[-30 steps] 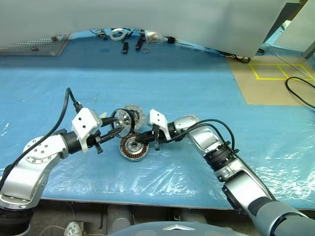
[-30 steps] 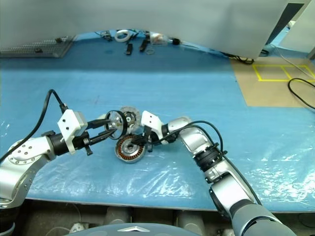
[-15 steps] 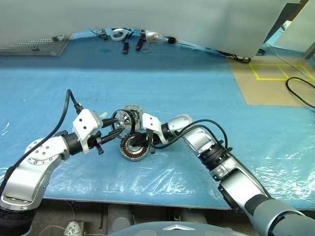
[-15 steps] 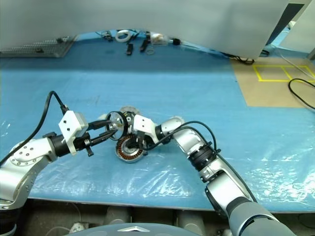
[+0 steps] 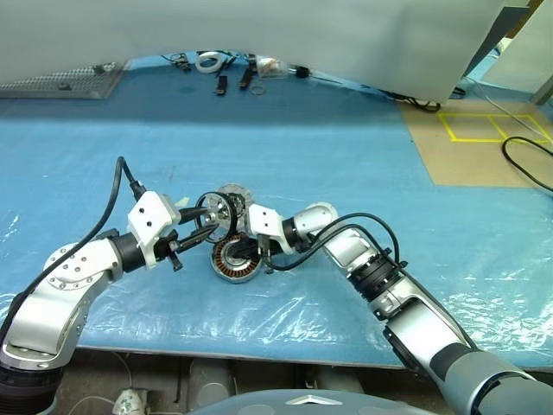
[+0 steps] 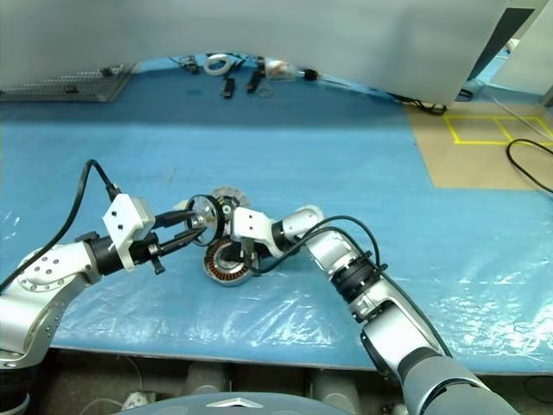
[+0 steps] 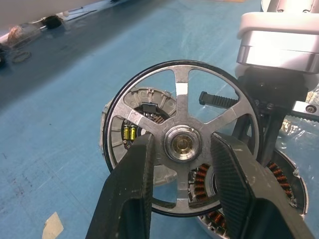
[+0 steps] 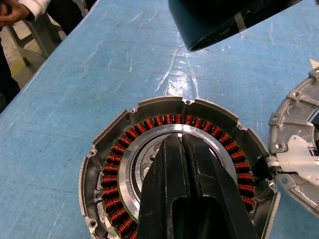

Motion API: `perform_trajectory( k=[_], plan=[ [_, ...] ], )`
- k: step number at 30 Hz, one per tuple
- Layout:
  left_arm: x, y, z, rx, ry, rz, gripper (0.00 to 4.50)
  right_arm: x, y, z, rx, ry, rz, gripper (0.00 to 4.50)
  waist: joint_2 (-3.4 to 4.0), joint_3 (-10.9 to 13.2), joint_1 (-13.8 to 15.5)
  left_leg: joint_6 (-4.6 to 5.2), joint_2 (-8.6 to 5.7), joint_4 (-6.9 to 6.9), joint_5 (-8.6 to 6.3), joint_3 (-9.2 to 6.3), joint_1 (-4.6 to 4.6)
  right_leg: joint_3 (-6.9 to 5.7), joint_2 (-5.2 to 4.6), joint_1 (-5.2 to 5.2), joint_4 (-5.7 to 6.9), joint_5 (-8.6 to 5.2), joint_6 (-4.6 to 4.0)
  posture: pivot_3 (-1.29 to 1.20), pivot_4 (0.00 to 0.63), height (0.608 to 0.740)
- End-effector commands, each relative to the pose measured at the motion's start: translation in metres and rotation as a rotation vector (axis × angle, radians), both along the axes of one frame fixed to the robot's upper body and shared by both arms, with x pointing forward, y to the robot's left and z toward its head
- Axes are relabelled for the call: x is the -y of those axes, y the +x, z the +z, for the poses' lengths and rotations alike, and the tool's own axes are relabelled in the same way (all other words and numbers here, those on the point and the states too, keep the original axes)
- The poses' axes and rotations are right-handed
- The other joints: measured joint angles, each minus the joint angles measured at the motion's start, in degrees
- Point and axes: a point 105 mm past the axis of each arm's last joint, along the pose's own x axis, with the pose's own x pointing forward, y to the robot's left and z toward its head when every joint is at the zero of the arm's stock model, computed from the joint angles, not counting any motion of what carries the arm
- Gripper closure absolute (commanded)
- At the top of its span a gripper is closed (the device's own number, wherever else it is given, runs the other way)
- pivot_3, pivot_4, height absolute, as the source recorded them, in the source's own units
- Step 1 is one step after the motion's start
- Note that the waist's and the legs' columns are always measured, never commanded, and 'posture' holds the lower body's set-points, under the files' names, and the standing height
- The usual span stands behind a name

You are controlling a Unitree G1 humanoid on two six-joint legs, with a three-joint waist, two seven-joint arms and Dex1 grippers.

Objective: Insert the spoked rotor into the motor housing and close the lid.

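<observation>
My left gripper (image 7: pixel 183 142) is shut on the spoked rotor (image 7: pixel 182 112), a black-rimmed silver wheel held upright well above the table, its fingers (image 7: pixel 132 184) either side of the hub. The motor housing (image 5: pixel 233 260), a silver drum with copper windings (image 8: pixel 115 172), lies flat on the blue sheet just below and right of the rotor. My right gripper (image 8: pixel 180 142) is shut, its tips over the housing's metal centre; I cannot tell whether they touch it. The lid (image 5: pixel 237 197) lies flat behind the rotor, partly hidden by it.
A tape roll (image 5: pixel 206 59) and small tools lie at the table's far edge, with a metal mesh (image 5: pixel 60 82) at far left. A brown board with yellow tape (image 5: pixel 492 130) and a black cable (image 5: pixel 529 169) are at right. A person's hand (image 8: pixel 15 10) is beyond the table.
My right wrist has rolled and swung a little to the left, bringing its shut fingers over the housing's centre. The left gripper and the rotor have stayed in place.
</observation>
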Motion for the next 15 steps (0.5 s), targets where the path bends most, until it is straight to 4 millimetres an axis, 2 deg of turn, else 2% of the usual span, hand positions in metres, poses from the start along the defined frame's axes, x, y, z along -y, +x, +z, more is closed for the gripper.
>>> perform_trajectory(
  k=[1, 9, 11, 15],
  plan=[
    [0.005, -0.001, 0.011, 0.054, 0.003, -0.024, 2.77, 0.013, -0.002, -0.028, -0.017, -0.127, 0.0, 4.5, 0.0, 0.0, -0.03, 0.0, 0.0, 0.0, 0.0, 0.0, 0.02, 0.0, 0.0, 0.01, 0.0, 0.0, 0.0, 0.0, 0.15, 0.74],
    [0.004, -0.001, 0.011, 0.057, 0.005, -0.021, 2.77, 0.021, -0.001, -0.041, 0.009, -0.189, 0.014, 4.5, -0.01, 0.0, -0.03, 0.0, -0.02, 0.01, 0.0, 0.0, 0.14, 0.0, -0.04, 0.12, 0.01, -0.11, -0.18, 0.0, 0.15, 0.74],
    [0.005, -0.001, 0.012, 0.06, 0.005, -0.021, 2.77, 0.026, -0.003, -0.046, -0.023, -0.207, 0.007, 4.5, 0.0, 0.0, -0.02, 0.01, -0.02, 0.01, 0.0, 0.0, 0.16, 0.0, -0.04, 0.13, 0.02, -0.12, -0.2, 0.0, 0.15, 0.74],
    [0.005, -0.001, 0.013, 0.062, 0.005, -0.024, 2.77, 0.033, -0.006, -0.045, -0.12, -0.197, -0.01, 4.5, 0.0, -0.01, 0.03, 0.01, -0.04, 0.01, -0.01, 0.0, 0.29, -0.01, -0.08, 0.29, 0.0, -0.13, -0.22, 0.0, 0.15, 0.74]
  ],
)
